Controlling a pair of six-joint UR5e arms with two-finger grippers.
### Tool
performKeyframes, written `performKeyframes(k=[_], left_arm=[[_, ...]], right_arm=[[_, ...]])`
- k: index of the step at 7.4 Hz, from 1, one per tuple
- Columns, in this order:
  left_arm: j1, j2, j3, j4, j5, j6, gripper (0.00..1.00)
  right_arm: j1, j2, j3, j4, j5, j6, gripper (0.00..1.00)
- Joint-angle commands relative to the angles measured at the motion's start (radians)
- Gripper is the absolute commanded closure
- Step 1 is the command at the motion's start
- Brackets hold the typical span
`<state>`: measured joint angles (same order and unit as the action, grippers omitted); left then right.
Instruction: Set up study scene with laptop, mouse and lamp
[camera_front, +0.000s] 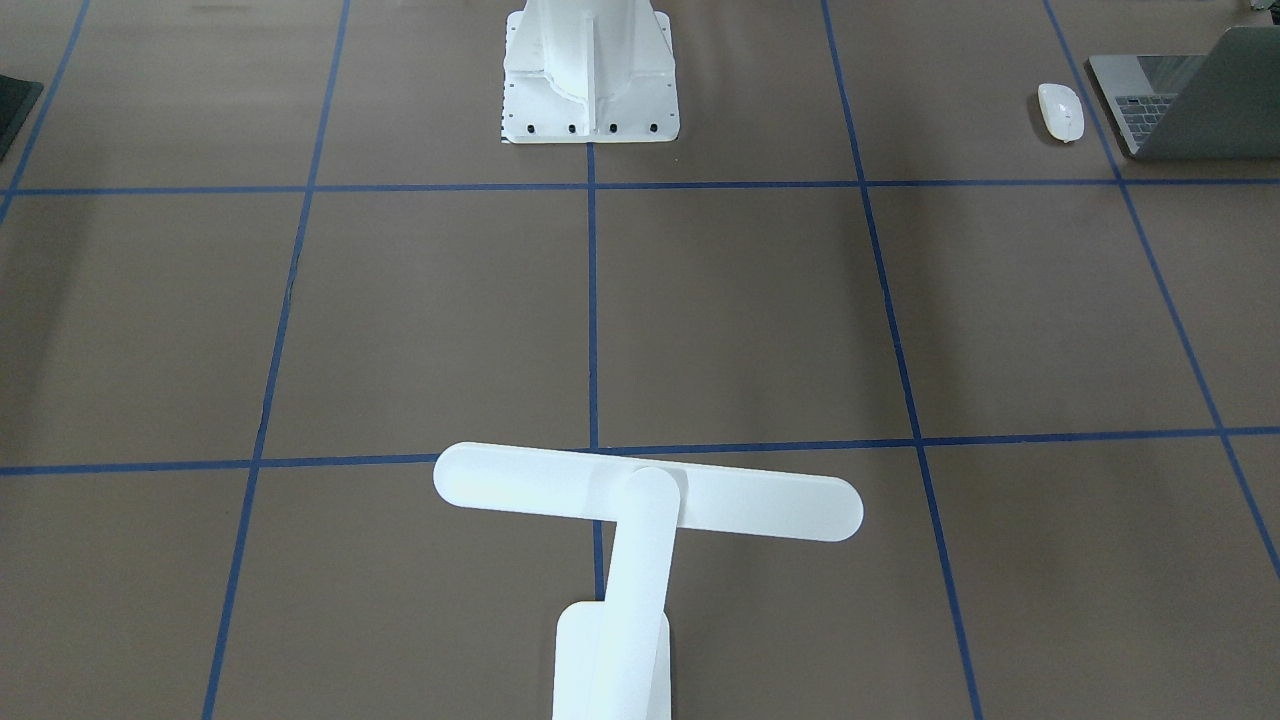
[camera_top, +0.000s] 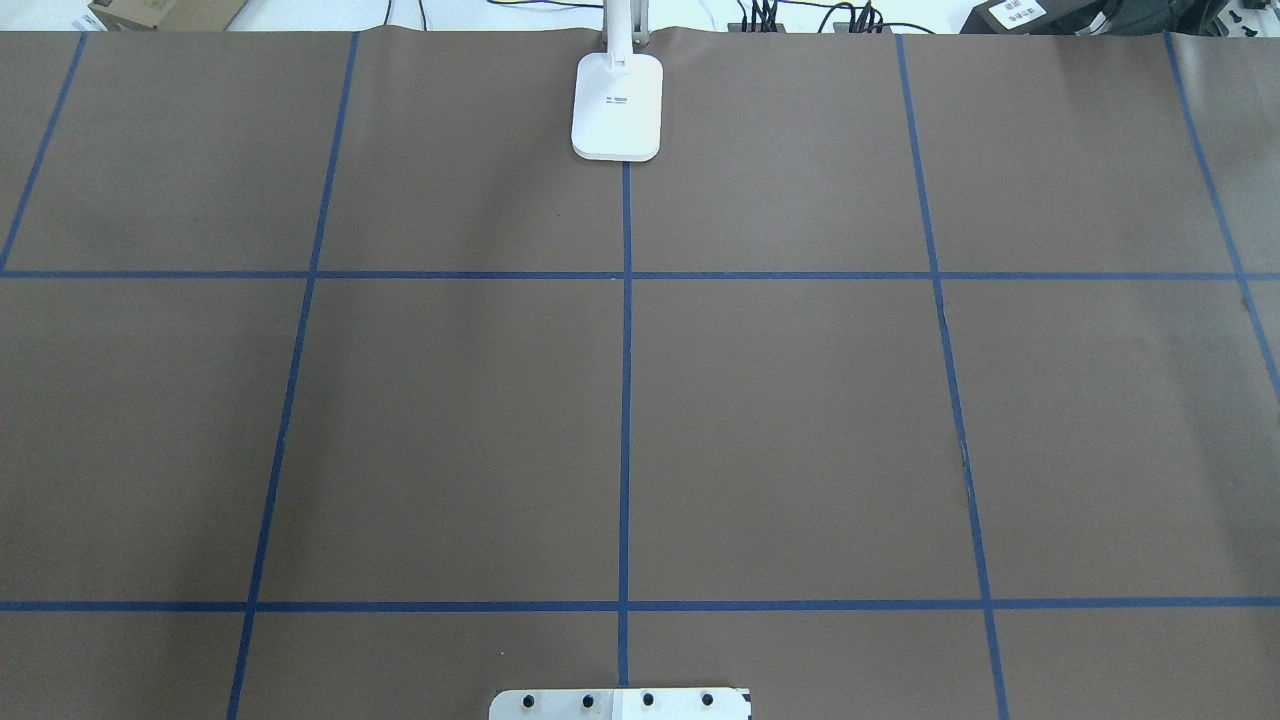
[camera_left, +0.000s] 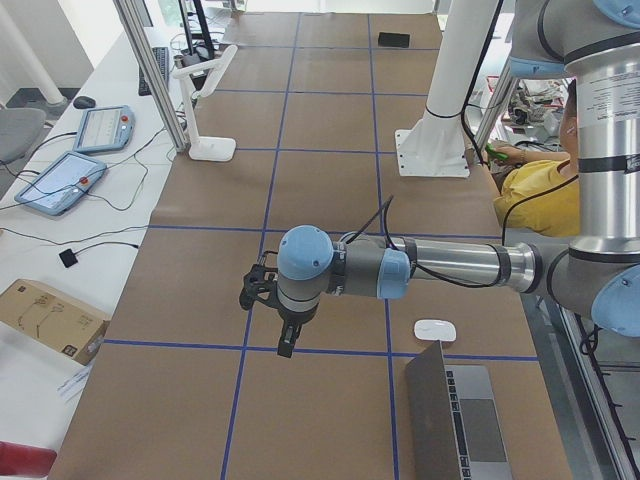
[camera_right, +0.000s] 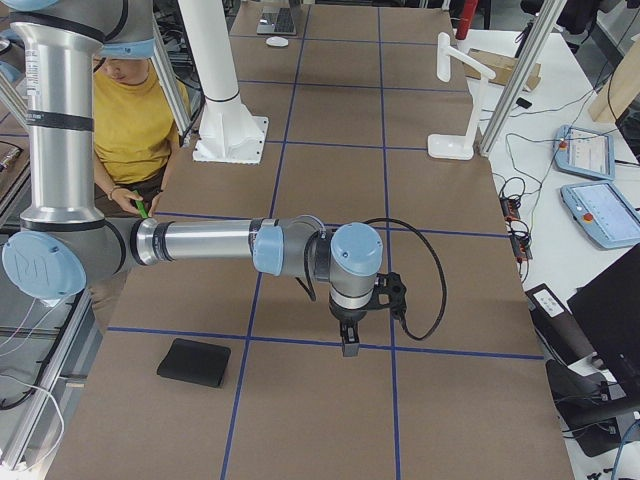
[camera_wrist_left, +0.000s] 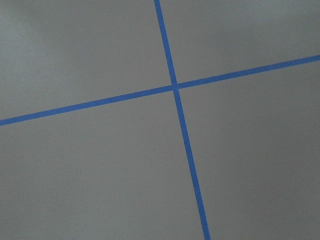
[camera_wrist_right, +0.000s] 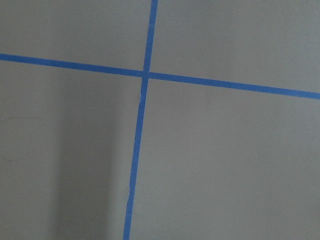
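A: Left gripper (camera_left: 287, 343), right gripper (camera_right: 349, 342): spread or pressed together?
B: Cannot tell. Both hang over brown paper (camera_top: 800, 420). Glossy oval mouse (camera_front: 1060, 110) lies just beside the open grey metal laptop (camera_front: 1190, 100); the white T-shaped lamp (camera_front: 640, 510) stands well apart.

Brown paper tabletop (camera_top: 450, 420), blue-taped in squares: slim grey metal laptop (camera_left: 470, 420) and glossy white oval mouse (camera_left: 435, 329) lie robot-side of the left fingers (camera_left: 286, 342), white T-shaped lamp (camera_left: 212, 150) well beyond.

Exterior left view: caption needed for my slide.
Left arm hovers over taped table; mouse beside open laptop, lamp standing farther along.
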<state>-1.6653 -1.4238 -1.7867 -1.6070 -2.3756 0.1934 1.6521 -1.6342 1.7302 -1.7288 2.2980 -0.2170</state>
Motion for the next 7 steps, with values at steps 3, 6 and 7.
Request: performKeyframes(k=[3, 6, 7], left_arm=[[-0.056, 0.011, 0.038, 0.012, -0.040, 0.006, 0.00], [-0.152, -0.006, 0.075, -0.007, 0.016, 0.000, 0.00], [-0.186, 0.017, 0.052, -0.007, 0.027, -0.002, 0.00]], right_arm=[[0.000, -0.003, -0.011, -0.002, 0.001, 0.001, 0.00], [0.000, -0.001, -0.011, -0.002, 0.001, 0.001, 0.00], [0.000, -0.003, -0.011, -0.002, 0.001, 0.001, 0.00]])
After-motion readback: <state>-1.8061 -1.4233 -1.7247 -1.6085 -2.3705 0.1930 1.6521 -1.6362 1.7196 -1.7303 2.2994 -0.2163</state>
